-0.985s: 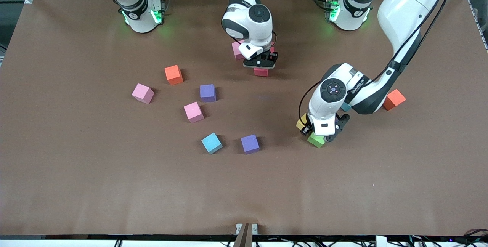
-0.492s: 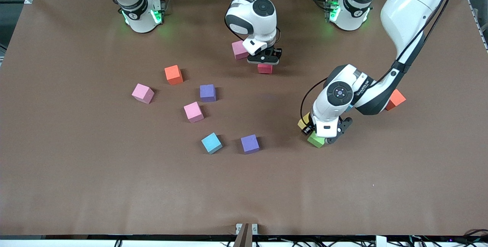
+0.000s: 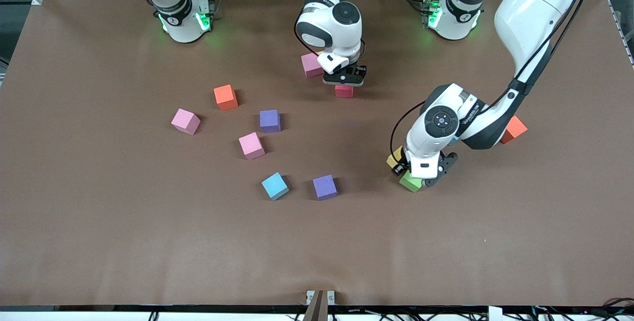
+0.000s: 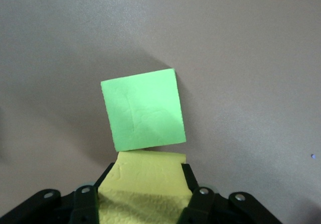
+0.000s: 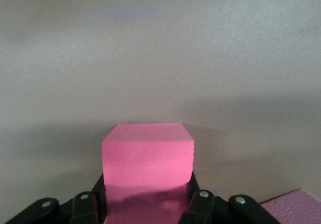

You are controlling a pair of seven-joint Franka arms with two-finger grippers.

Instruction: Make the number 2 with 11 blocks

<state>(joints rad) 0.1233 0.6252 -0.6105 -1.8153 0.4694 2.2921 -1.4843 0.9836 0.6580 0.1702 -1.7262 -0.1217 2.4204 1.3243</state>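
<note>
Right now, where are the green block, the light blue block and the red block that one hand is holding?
green block (image 4: 143, 109), left wrist view, middle of its top face
light blue block (image 3: 275, 185), front view, top face
red block (image 5: 148, 159), right wrist view, its facing side

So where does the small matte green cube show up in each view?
Front view: the small matte green cube peeks out under the left claw, beside a yellow cube.
Left wrist view: mid-frame, touching the yellow cube the claw grips.
Right wrist view: not in it.
Shared landmark: the yellow cube.
</note>
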